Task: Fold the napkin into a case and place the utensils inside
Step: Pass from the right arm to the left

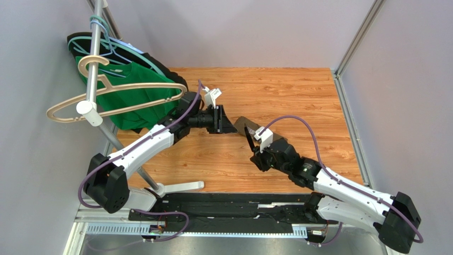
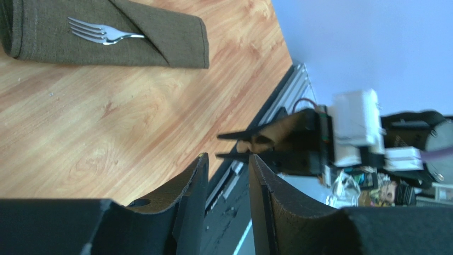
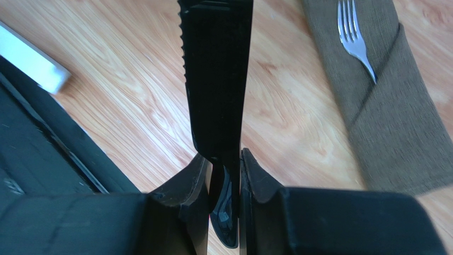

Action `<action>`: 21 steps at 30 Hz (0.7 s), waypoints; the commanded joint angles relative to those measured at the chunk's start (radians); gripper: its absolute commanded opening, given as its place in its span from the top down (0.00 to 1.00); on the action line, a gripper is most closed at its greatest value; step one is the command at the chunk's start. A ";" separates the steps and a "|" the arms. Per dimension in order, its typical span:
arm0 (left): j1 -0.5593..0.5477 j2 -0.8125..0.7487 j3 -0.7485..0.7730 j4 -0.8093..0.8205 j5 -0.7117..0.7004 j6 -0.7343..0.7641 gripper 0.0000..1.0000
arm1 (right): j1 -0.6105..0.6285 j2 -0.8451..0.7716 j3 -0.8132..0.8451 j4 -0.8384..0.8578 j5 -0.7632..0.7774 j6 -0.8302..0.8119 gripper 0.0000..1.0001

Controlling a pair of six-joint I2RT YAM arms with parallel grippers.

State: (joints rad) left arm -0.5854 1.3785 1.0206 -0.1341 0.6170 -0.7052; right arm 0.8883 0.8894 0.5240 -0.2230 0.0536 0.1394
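Knife (image 3: pixel 215 79) within the right hand (image 3: pixel 224 159)

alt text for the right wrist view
The right gripper pinches a black serrated knife pointing away over the wooden table. At upper right lies the folded napkin with a fork tucked into it.

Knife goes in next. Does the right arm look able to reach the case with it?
Probably yes: the right gripper holds the knife, and only bare table lies between it and the case.
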 commanded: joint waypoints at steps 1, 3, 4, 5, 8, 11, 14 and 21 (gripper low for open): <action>0.010 -0.073 0.091 -0.168 0.116 0.113 0.51 | 0.014 0.085 0.139 -0.146 0.080 -0.105 1.00; 0.010 -0.093 0.143 -0.264 0.099 0.169 0.47 | 0.015 0.106 0.171 -0.168 0.074 -0.118 1.00; 0.010 -0.093 0.166 -0.304 0.095 0.194 0.44 | 0.020 0.115 0.174 -0.173 0.074 -0.126 1.00; 0.010 -0.084 0.189 -0.385 0.080 0.216 0.41 | 0.043 0.117 0.176 -0.174 0.081 -0.135 1.00; 0.010 -0.047 0.234 -0.446 0.079 0.295 0.41 | 0.058 0.109 0.174 -0.177 0.075 -0.185 1.00; 0.012 0.019 0.265 -0.506 0.154 0.354 0.41 | 0.078 0.097 0.171 -0.167 0.055 -0.205 1.00; 0.012 0.063 0.268 -0.498 0.197 0.363 0.44 | 0.092 0.091 0.166 -0.165 0.072 -0.211 1.00; 0.013 0.108 0.277 -0.447 0.245 0.342 0.48 | 0.121 0.103 0.162 -0.157 0.092 -0.219 1.00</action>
State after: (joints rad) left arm -0.5755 1.4899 1.2713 -0.5949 0.8036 -0.3897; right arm 0.9909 1.0061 0.6521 -0.4168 0.1169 -0.0521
